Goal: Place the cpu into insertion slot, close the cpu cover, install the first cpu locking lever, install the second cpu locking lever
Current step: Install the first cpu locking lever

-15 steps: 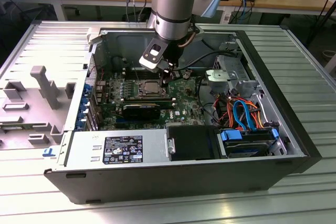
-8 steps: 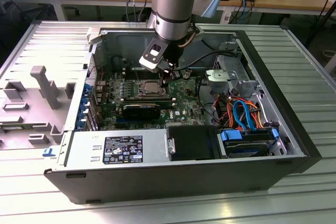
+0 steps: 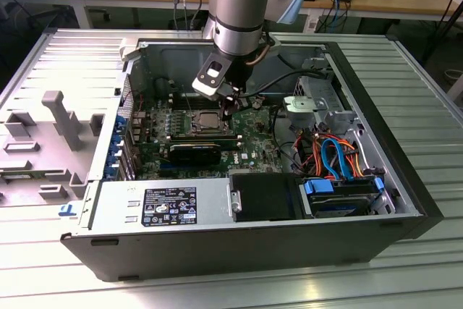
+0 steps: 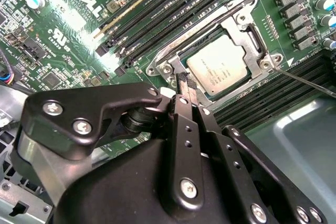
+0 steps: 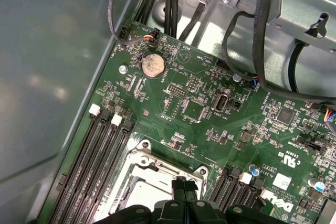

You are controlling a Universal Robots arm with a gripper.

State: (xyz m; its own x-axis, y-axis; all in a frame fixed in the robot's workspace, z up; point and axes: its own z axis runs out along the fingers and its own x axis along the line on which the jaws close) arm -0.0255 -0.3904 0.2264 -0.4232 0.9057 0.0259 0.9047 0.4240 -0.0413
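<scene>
Inside the opened computer case (image 3: 253,251), on the green board (image 4: 68,40), the chip (image 4: 220,66) lies flat in its socket (image 4: 169,67); the cover plate (image 4: 245,31) appears lowered around it, the silvery top showing through the cut-out. The gripper (image 4: 184,83) hangs at the socket's edge, fingers pressed together and pinching nothing that can be seen; whether the tips touch the rim cannot be told.

Handling, as judged: the chip is light, stiff and fragile on its underside, to be taken by opposite edges only; the cover plate is thin, rigid, hinged metal; one wire lever (image 4: 307,81) is slender and springy, best pushed near its free end, and likely to slip off a smooth fingertip.

Orientation: the chip is square, with no long axis, its sides running parallel with the memory slots (image 4: 157,3); the wire lever juts away from a socket corner, seemingly unlatched; a second lever (image 4: 210,22) lies lengthwise along the socket side nearest the slots.
</scene>
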